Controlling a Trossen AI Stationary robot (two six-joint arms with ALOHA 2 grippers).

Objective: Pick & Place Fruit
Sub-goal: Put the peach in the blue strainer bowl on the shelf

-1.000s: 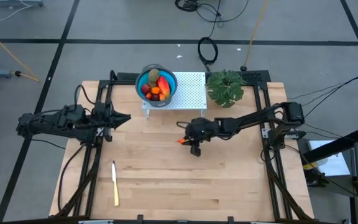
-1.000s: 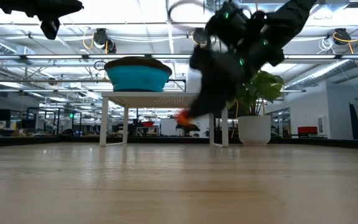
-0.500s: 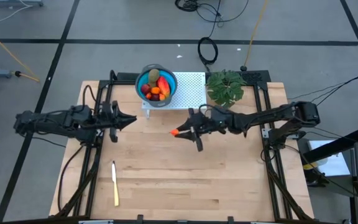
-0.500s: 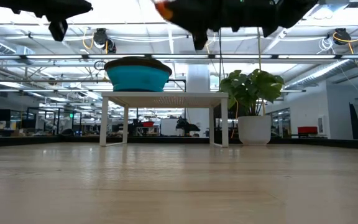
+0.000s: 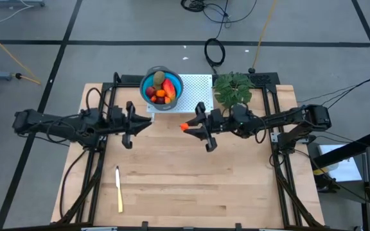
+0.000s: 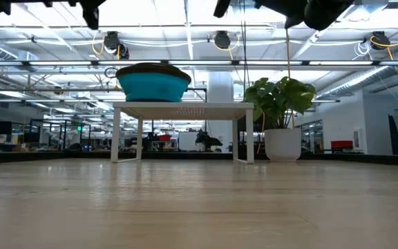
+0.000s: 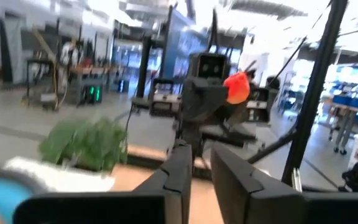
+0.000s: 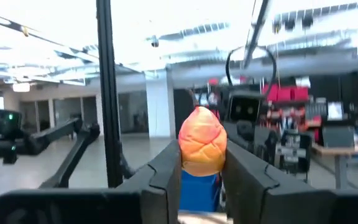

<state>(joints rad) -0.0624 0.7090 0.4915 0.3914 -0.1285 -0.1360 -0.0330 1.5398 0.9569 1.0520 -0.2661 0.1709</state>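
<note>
Fruit piece (image 5: 184, 126) — small, orange, bumpy-skinned — sits pinched between the fingers of the right gripper (image 5: 187, 127), held in the air above the bare wood of the table (image 5: 172, 186), just in front of the white perforated stand (image 5: 194, 96). In the right wrist view the same piece (image 8: 202, 141) is clamped at the tips of both dark fingers (image 8: 166, 169). The blue bowl (image 5: 148, 82) rests on the left part of the stand and holds the rest of the fruit (image 5: 161, 89): a red-orange oblong piece, an olive-brown one, dark red balls. The bowl lies near the held piece, behind it and slightly to its left. The leafy plant (image 5: 232, 88) stands just right of the stand, close behind the right arm. The left gripper (image 5: 148, 122) hovers over the table in front of the bowl, pointing at the right gripper, empty — its fingers (image 7: 182, 168) look nearly together, though the view is blurred. A cream-yellow knife (image 5: 118, 188) lies well apart, on the front left of the table.
</note>
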